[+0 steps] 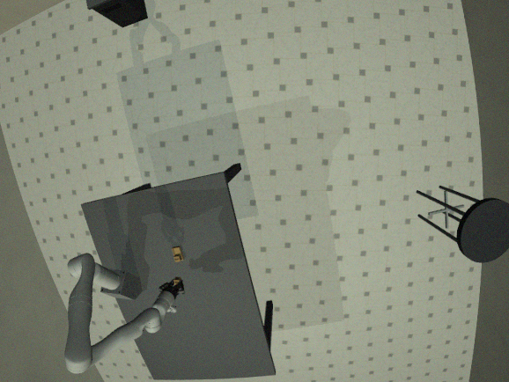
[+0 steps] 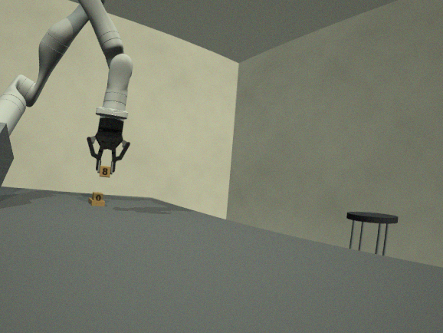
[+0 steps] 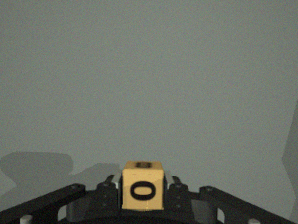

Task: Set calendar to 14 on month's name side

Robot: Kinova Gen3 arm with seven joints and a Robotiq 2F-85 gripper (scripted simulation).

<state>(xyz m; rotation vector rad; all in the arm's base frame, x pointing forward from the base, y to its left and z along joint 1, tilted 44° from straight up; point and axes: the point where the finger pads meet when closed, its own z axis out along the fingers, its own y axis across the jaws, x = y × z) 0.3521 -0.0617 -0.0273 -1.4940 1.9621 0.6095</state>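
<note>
the hand is clamped partway shut on a cube, lifted well above the desk, probably so it can be turned to a needed digit; the tray, holding the other cube, sits flat beyond it, apart

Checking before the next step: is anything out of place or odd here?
Yes. One cube hangs in the gripper above the table, out of the tray. Only the other cube stands there, showing 0.
</note>
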